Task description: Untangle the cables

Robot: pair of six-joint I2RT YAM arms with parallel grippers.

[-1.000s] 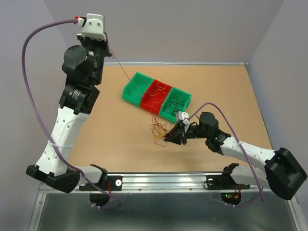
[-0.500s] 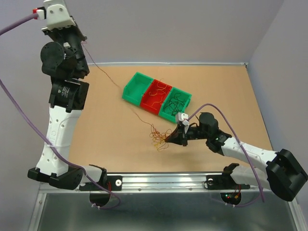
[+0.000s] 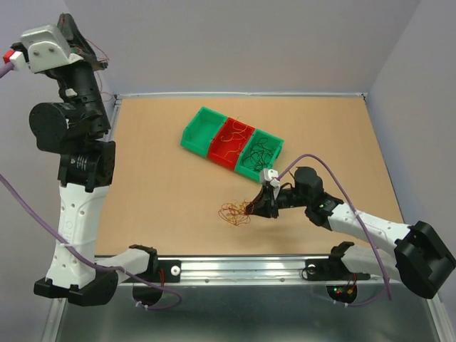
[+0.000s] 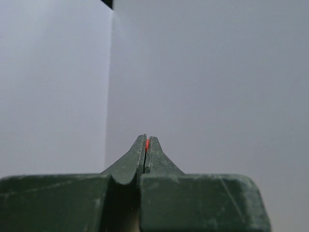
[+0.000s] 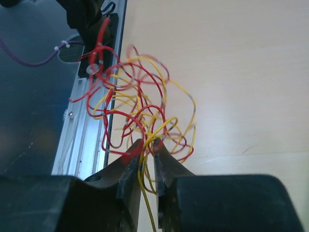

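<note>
You had the cables [image 5: 140, 116] in red and yellow loops above a plain tan table [image 3: 164, 178], the bins [image 3: 194, 141] ran green, red, green, and a tiny orange-red strand [image 4: 147, 144] glowed inside your dark green left gripper [image 4: 146, 139].

The cables [image 3: 235, 212] form one loose tangle of thin, curly red, yellow and orange strands. It is held above the table [image 3: 157, 185] just below centre frame in the top view. In the right wrist view it spreads upward from the right gripper [image 5: 148, 145], whose nearly closed fingers pinch several yellow strands. More strands lie in the red bin [image 3: 222, 154] (yellow, orange) and in the adjoining green bin [image 3: 249, 171] (black). A red strand [image 4: 147, 144] shows between the closed fingertips of the left gripper [image 4: 146, 142].
</note>
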